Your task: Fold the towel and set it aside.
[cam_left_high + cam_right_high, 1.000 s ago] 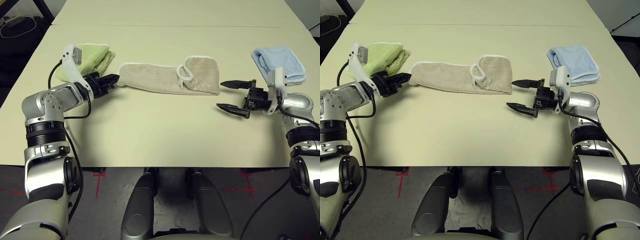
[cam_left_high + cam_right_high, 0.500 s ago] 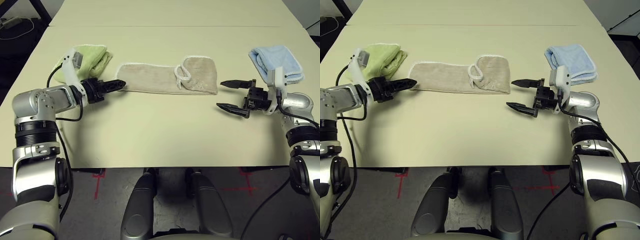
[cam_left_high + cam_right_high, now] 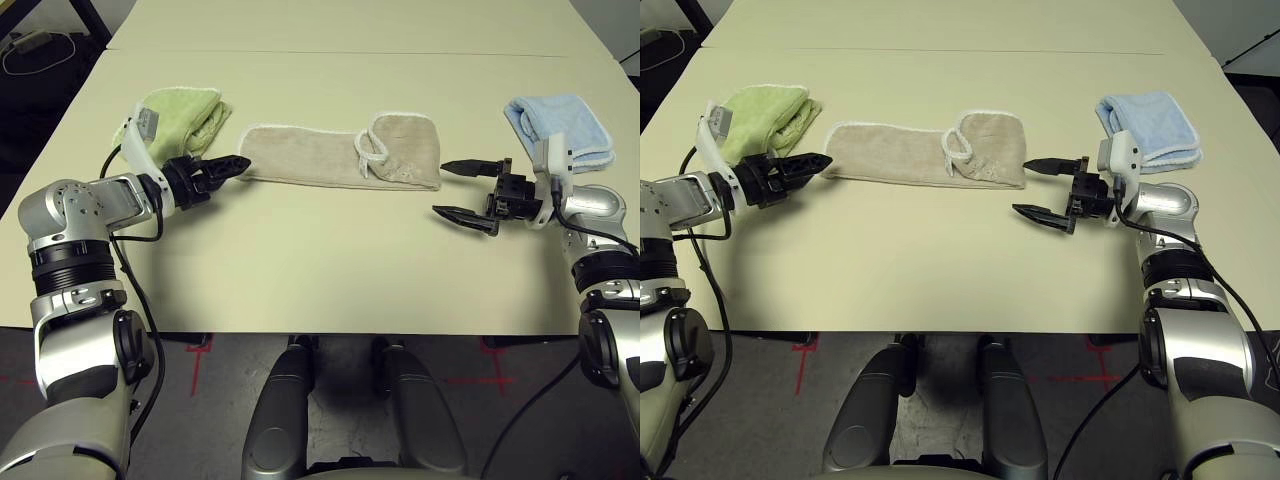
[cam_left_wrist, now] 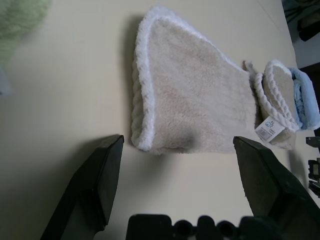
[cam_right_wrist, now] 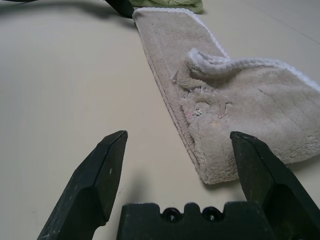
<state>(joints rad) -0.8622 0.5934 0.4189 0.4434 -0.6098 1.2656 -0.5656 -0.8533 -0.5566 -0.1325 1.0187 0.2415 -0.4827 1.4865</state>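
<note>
Both grippers were held open: the left gripper just beside the towel's left end, the right gripper beside its right end. The towel was laid flat mid-table.

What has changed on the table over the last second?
The left gripper was shut at the beige towel's left end; it has drawn slightly back and opened, holding nothing. The right gripper stays open just off the towel's right end. The towel, the green towel and the blue towel lie where they were.
</note>
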